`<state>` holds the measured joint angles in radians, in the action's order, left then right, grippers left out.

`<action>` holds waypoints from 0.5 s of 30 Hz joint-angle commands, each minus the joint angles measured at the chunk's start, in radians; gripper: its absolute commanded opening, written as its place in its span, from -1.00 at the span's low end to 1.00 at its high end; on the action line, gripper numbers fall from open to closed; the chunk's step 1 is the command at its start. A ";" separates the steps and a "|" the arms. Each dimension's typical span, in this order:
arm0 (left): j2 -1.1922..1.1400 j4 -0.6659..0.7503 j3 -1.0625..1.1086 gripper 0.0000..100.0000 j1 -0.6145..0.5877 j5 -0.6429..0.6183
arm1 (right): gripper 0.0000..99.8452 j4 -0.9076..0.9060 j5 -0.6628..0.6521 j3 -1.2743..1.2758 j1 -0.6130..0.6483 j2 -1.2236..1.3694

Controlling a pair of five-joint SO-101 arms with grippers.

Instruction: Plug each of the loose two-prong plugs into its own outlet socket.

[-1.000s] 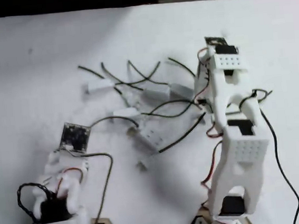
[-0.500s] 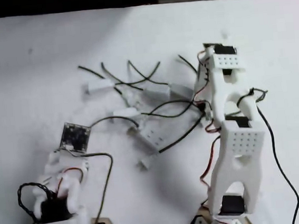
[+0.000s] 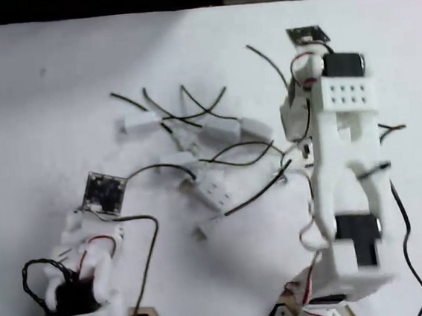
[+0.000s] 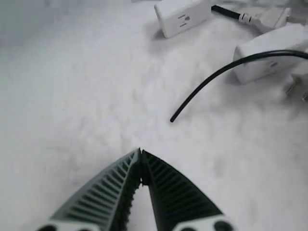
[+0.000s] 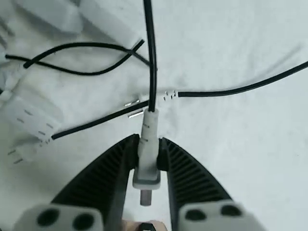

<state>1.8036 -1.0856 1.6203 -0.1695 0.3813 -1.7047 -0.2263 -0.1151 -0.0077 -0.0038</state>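
Right arm has lifted and swung outward, cord [image 5: 150, 57] dragged along. Right pincer [image 5: 147, 141] clamped on plug [image 5: 147, 161], above surface [image 5: 231, 144]. Left pincer [image 4: 141, 155] closed, empty. You: square plug to outlet [image 5: 29, 120] slots, then push straight; keep grip firm against twist.

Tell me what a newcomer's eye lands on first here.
First comes the right arm at the table's right side, its jaws clamped on a white plug whose black cord trails away. Next is the mid-table jumble of white outlet blocks and loose black cords. At the near left, the left arm sits with its jaws shut and empty over the white table.
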 commanded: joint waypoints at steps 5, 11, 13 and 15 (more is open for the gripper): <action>0.008 0.023 -0.219 -0.95 0.002 -0.006 | -0.96 0.030 -0.049 0.331 0.047 -0.421; 0.004 0.023 -0.322 -0.81 0.116 0.068 | -0.96 0.246 0.083 0.674 0.117 -0.642; 0.004 0.025 -0.325 -0.76 0.162 0.077 | -0.96 0.329 0.155 0.773 0.131 -0.705; 0.002 0.025 -0.325 -0.76 0.208 0.120 | -0.96 0.407 0.216 0.856 0.130 -0.760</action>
<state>1.8159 -1.0856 1.3380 -0.0222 0.4549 -1.4085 -0.0959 0.6521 0.1120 -0.6697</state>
